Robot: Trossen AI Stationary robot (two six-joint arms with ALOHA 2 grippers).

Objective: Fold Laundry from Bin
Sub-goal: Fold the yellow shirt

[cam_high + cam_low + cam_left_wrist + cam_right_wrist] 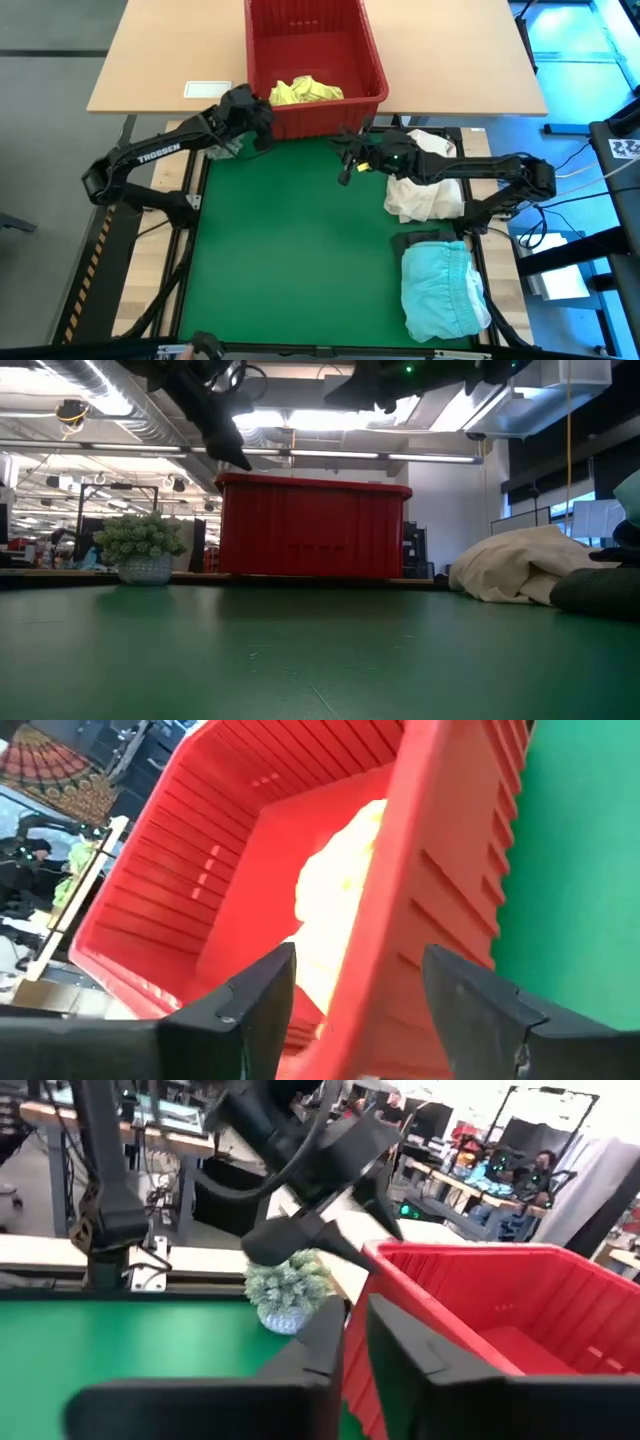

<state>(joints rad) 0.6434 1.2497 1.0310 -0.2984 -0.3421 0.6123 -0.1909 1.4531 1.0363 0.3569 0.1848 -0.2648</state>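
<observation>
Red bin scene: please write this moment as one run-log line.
left gripper: open, astride bin near rim | right gripper: beside bin front | yellow garment: inside bin

Dark jointed arms, white TROSSEN lettering

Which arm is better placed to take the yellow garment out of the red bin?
Probably the left. Its tool stands open over the bin rim, facing the yellow garment. The right tool hangs over the green mat, outside the bin.

Green mat (290, 240) centre lies free; red bin (330, 108) walls its far edge
</observation>
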